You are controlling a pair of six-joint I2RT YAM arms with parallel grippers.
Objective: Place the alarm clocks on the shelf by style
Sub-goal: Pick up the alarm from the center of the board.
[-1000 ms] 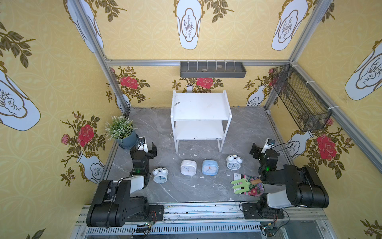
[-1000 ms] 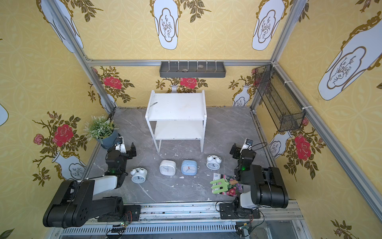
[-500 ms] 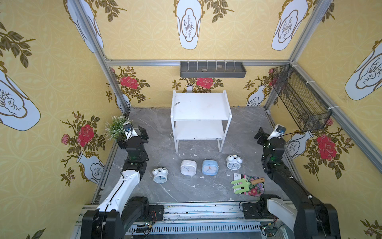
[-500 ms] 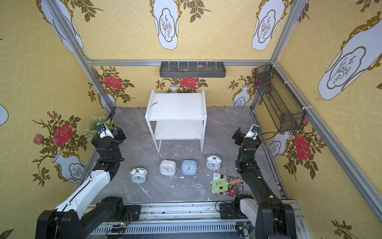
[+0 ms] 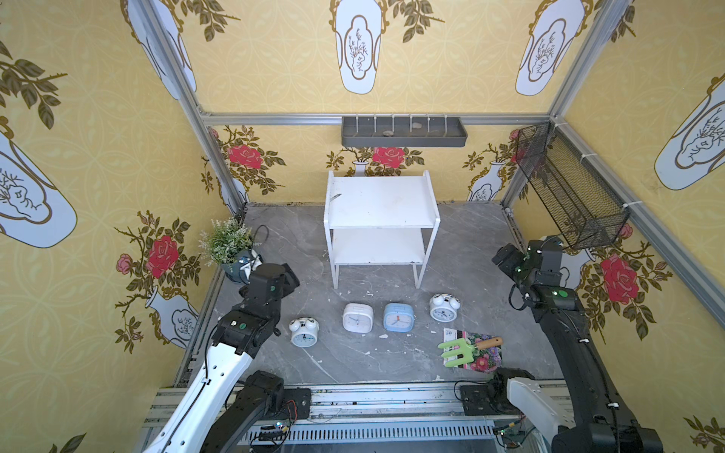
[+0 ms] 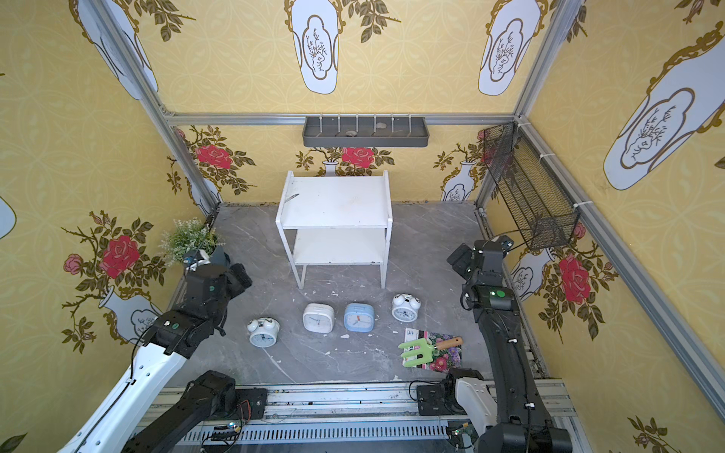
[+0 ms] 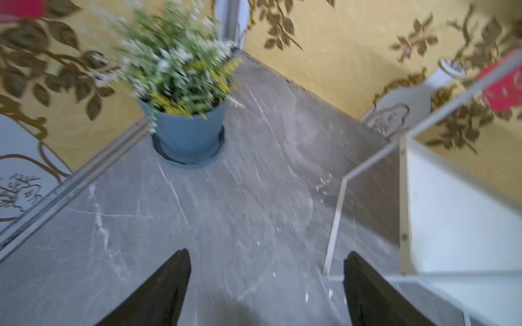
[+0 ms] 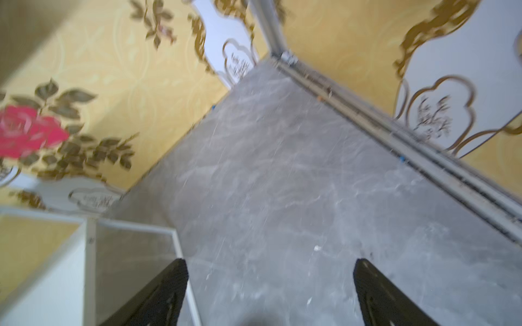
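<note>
**Table** (image 5: 298,251): grey marbled top, walled on three sides.

**Shelf** (image 5: 380,204): white, two boards. Stands at 12 o'clock on the table, close to the back wall.

**Alarm clocks**: four, all on the table in a loose row at 6 o'clock from the shelf, each apart from the next. From 9 o'clock to 3 o'clock:
- round twin-bell clock (image 5: 303,332)
- white square clock (image 5: 357,317)
- blue square clock (image 5: 398,317)
- second twin-bell clock (image 5: 443,308)

**Wall tray** (image 5: 404,141): grey, divided, fixed to the back wall at 12 o'clock. It holds two small stone-like bits in separate compartments.

**Wire basket** (image 5: 569,192): black mesh, hung on the side wall at 2 o'clock.

**Pot** (image 7: 187,127): blue, at 10 o'clock by the wall. It holds a green plant (image 5: 225,241) with white sprigs.

**Seed packet** (image 5: 484,359): flowered, lying at 5 o'clock. A green hand fork (image 5: 457,350) rests on it.

**Left jaws**: spread wide and holding nothing. They are above the table between the pot and the shelf's leg.

**Right jaws**: spread wide and holding nothing. They are above bare table at 3 o'clock from the shelf.
</note>
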